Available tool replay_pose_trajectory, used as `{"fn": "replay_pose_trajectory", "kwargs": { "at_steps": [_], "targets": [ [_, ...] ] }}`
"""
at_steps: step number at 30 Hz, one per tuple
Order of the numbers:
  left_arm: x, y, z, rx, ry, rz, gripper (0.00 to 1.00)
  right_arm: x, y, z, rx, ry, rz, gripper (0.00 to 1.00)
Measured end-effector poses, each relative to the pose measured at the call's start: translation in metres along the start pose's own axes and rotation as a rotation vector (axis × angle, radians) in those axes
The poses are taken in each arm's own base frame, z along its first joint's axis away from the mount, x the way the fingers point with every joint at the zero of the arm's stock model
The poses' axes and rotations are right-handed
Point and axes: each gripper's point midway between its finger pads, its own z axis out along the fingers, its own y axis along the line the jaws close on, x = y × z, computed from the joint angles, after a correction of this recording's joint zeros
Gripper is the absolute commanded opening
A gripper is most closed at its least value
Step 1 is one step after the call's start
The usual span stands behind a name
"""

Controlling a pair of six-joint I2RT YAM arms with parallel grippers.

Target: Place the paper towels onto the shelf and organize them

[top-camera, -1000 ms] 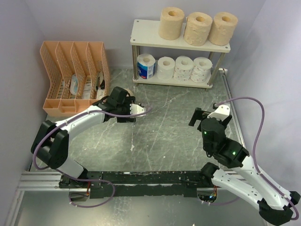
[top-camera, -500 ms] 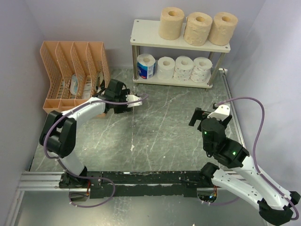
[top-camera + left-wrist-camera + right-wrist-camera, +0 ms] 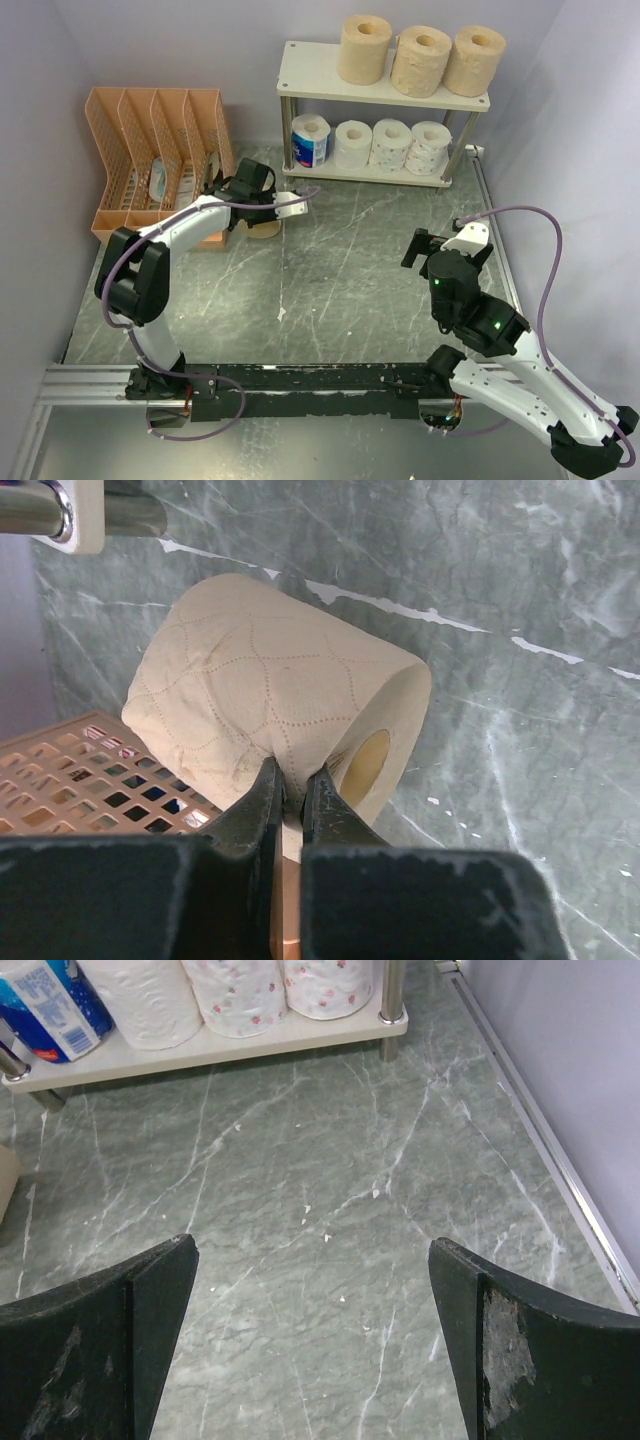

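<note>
Eight paper towels in all. Three tan ones stand side by side on the upper board of the shelf (image 3: 310, 70). Four stand on the lower board: one blue-wrapped roll (image 3: 310, 140), one plain white, two speckled. The eighth, a tan roll (image 3: 270, 690), lies on its side on the table (image 3: 360, 290) at 10 o'clock from the table's middle, just beside the right front corner of the one orange mesh organizer (image 3: 120, 120).

The left gripper (image 3: 293, 785) is clenched on that roll, pinching the paper at its rim next to the hollow core. The right gripper (image 3: 312, 1260) hangs released, jaws wide, at 4 o'clock.

A second ago the left jaws were spread and the gripper sat nearer the middle; it has since swung toward 11 o'clock and closed. The right arm and the seven shelved rolls have not shifted.

The upper board has bare room at its 9 o'clock end, left of the three tan rolls. The marble between the held roll and the shelf's near edge is open. A metal rail borders the table at 3 o'clock.
</note>
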Motion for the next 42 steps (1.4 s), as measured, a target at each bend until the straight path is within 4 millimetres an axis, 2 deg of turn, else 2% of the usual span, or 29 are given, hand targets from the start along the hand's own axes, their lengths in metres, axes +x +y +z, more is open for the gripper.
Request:
{"fn": "replay_pose_trajectory", "kwargs": {
  "at_steps": [5,9,17,21,26,30,32,34,36,39,40,42],
  "targets": [
    [-0.004,-0.003,-0.002,0.047,0.021,-0.101,0.07,0.000,0.000,0.000,0.000,0.000,0.000,1.00],
    [-0.010,-0.007,-0.012,0.095,0.019,-0.244,0.07,0.000,0.000,0.000,0.000,0.000,-0.002,1.00],
    [-0.035,-0.027,-0.042,0.141,0.011,-0.640,0.07,0.000,0.000,0.000,0.001,0.002,-0.006,1.00],
    [-0.055,-0.034,-0.063,0.173,-0.019,-0.862,0.07,0.002,0.001,0.002,0.003,0.007,-0.014,1.00],
    [-0.096,-0.018,-0.089,0.226,-0.123,-1.064,0.07,0.002,0.001,0.002,0.005,0.008,-0.016,1.00],
    [-0.130,0.011,-0.115,0.240,-0.240,-1.226,0.07,0.002,0.000,0.002,0.012,0.006,-0.009,1.00],
    [-0.138,0.024,-0.127,0.274,-0.307,-1.353,0.07,0.002,0.000,0.002,0.018,0.003,-0.006,1.00],
    [-0.130,0.037,-0.136,0.332,-0.371,-1.531,0.07,0.001,-0.001,0.002,0.022,0.002,-0.006,1.00],
    [-0.106,0.048,-0.141,0.371,-0.417,-1.729,0.07,0.002,-0.001,0.002,0.026,0.002,-0.006,1.00],
    [-0.065,0.064,-0.137,0.354,-0.427,-1.981,0.07,0.004,-0.001,0.003,0.029,0.010,-0.017,1.00],
    [-0.062,0.069,-0.137,0.349,-0.428,-2.011,0.07,0.004,-0.001,0.004,0.030,0.010,-0.018,1.00],
    [-0.073,0.081,-0.141,0.373,-0.414,-2.035,0.07,0.004,-0.001,0.004,0.030,0.010,-0.019,1.00]
  ]
}}
